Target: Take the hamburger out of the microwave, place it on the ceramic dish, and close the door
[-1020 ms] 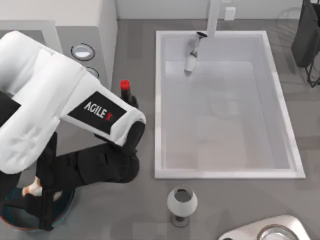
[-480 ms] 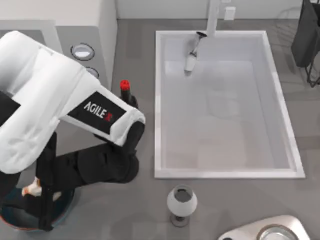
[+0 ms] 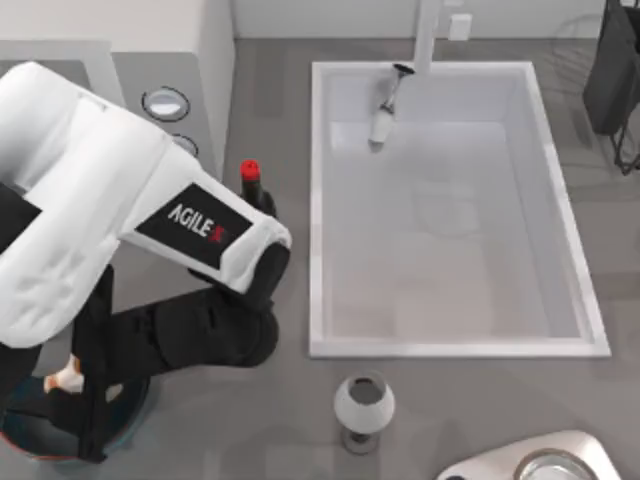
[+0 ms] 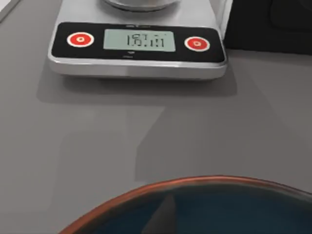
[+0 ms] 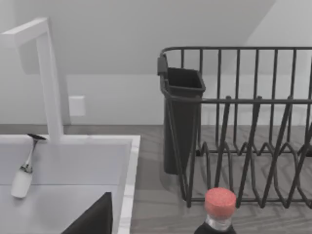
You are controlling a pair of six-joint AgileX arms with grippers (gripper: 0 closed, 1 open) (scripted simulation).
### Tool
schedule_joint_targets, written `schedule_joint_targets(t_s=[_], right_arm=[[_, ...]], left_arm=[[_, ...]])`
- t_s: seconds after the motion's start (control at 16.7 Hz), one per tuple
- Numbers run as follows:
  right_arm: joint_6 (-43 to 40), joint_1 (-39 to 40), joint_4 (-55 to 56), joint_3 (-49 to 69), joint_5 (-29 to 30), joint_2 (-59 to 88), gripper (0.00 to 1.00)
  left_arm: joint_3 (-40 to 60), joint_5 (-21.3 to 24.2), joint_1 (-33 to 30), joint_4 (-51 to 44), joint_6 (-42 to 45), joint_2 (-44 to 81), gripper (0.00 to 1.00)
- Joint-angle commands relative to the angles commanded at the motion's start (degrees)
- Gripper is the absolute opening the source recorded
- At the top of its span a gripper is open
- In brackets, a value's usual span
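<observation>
The microwave [image 3: 190, 60] stands at the back left, its two dials facing the front. My left arm covers most of it, so I cannot tell how the door [image 3: 60, 55] stands. At the front left lies the blue ceramic dish [image 3: 22, 443] with its brownish rim, also close below the camera in the left wrist view [image 4: 195, 185]. The cream and orange hamburger [image 3: 66, 378] shows over the dish's far edge, right beside my left gripper [image 3: 82, 400], whose dark body hangs above the dish.
A white sink [image 3: 320, 200] with a faucet fills the middle, a glass lying inside. A red-capped bottle [image 3: 250, 175] stands left of it, a grey-white goblet [image 3: 363, 405] in front. A silver scale [image 3: 540, 465] sits front right, a dark dish rack [image 3: 615, 80] back right.
My left arm has stayed where it was. The hamburger and the dish stay where they were.
</observation>
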Motion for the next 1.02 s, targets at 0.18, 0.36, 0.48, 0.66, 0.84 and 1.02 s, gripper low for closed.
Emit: schedule_joint_targets(t_s=[0.18,0.36,0.48,0.66,0.84,1.02], right_arm=[[0.0,0.0,0.0,0.0,0.0,0.0,1.0],[0.0,0.0,0.0,0.0,0.0,0.0,1.0],[0.0,0.0,0.0,0.0,0.0,0.0,1.0],[0.0,0.0,0.0,0.0,0.0,0.0,1.0],[0.0,0.0,0.0,0.0,0.0,0.0,1.0],[0.0,0.0,0.0,0.0,0.0,0.0,1.0]], left_arm=[[0.0,0.0,0.0,0.0,0.0,0.0,1.0],[0.0,0.0,0.0,0.0,0.0,0.0,1.0],[0.6,-1.2,-1.1,-1.0,-3.6,-3.0,1.0],[-0.4,-0.3,-0.9,0.5,-1.9,-4.6,1.0],[-4.3,3.5,0.1,6.2,5.0,-11.5,1.0],[-10.6,9.1,2.0,15.1,17.4,-23.9,1.0]])
